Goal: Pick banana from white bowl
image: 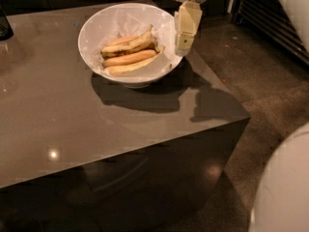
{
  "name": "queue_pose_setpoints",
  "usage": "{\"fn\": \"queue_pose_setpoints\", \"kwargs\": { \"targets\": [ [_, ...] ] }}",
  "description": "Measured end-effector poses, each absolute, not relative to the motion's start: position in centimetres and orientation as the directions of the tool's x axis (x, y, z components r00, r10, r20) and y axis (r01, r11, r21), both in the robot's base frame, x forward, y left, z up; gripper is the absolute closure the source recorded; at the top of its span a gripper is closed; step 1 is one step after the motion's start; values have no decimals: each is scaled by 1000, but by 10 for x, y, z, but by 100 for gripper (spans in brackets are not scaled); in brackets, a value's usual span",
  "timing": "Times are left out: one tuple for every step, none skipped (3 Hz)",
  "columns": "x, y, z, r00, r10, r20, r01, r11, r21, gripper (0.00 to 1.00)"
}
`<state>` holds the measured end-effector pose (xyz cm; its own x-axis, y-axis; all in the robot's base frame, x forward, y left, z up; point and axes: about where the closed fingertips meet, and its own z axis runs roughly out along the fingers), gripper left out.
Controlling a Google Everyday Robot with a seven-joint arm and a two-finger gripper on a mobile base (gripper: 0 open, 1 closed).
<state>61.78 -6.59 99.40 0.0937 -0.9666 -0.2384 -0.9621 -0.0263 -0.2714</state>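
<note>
The white bowl (96, 28) stands on the far part of the grey table. It holds four bananas side by side. The pale yellow banana (134, 65) lies nearest the front rim. An orange-tinted banana (129, 58) lies behind it, one with dark streaks (126, 44) lies next, and another orange-tinted one lies at the back. My gripper (184, 45) hangs cream-coloured from the top edge of the view. It points down just at the bowl's right rim, to the right of the bananas and apart from them. It holds nothing that I can see.
The table (72, 129) ends just right of the bowl and drops to a brown floor (270, 95). A dark object (5, 23) stands at the far left. A slatted panel (280, 23) is at the far right. A white rounded body (285, 187) fills the bottom right corner.
</note>
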Motion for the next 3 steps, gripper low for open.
{"fn": "queue_pose_setpoints", "kwargs": {
  "targets": [
    [626, -50, 995, 123, -962, -245, -962, -55, -269, 0],
    [633, -42, 995, 142, -952, -271, -963, -69, -262, 19],
    [639, -37, 994, 153, -944, -294, -963, -76, -257, 29]
  ]
}}
